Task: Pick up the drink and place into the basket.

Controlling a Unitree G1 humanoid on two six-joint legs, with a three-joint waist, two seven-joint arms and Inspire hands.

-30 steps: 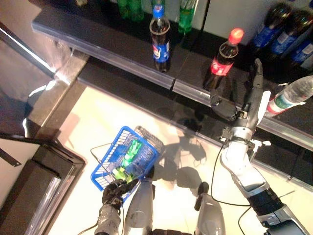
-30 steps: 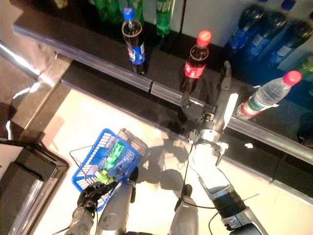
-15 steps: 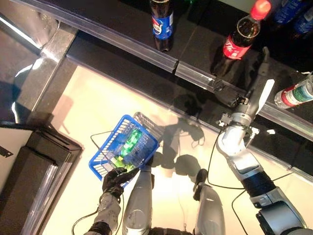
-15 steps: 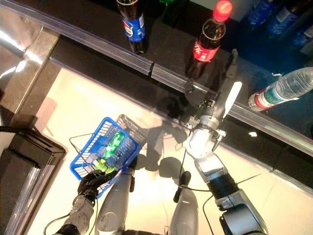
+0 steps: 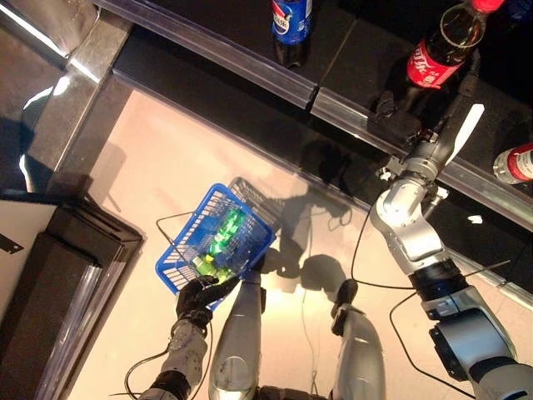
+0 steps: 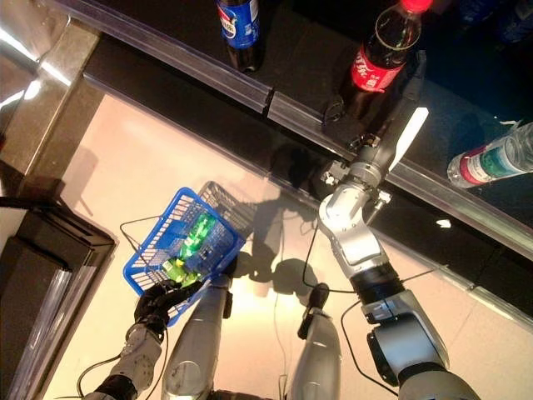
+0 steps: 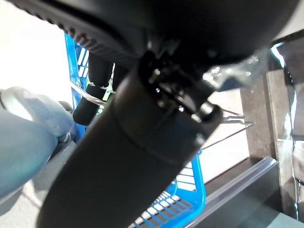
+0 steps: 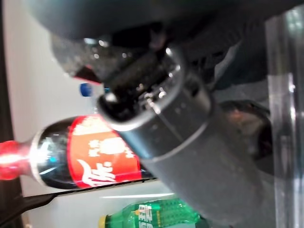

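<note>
A dark cola bottle with a red label [image 5: 436, 60] stands upright on the black shelf [image 5: 250, 71]. My right hand [image 5: 414, 132] reaches up to its base, open, thumb on one side and straight fingers on the other. In the right wrist view the bottle [image 8: 99, 164] lies just past the thumb [image 8: 156, 118]. My left hand [image 5: 196, 298] is shut on the wire handle of a blue basket [image 5: 185, 233] hanging low on the left. A green bottle [image 5: 223, 237] lies inside it. The left wrist view shows curled fingers [image 7: 91, 90] and the blue basket wall [image 7: 194, 176].
A blue-labelled cola bottle [image 5: 291, 18] stands further left on the shelf. A clear water bottle with a red cap [image 6: 491, 160] stands on the right. A green bottle [image 8: 156, 213] shows behind the cola. A dark cabinet [image 5: 50, 275] flanks the pale floor on the left.
The camera has tilted down, shifting the whole scene. My right hand has moved in towards the red-labelled cola bottle and now flanks its base. The basket stays in my left hand.
</note>
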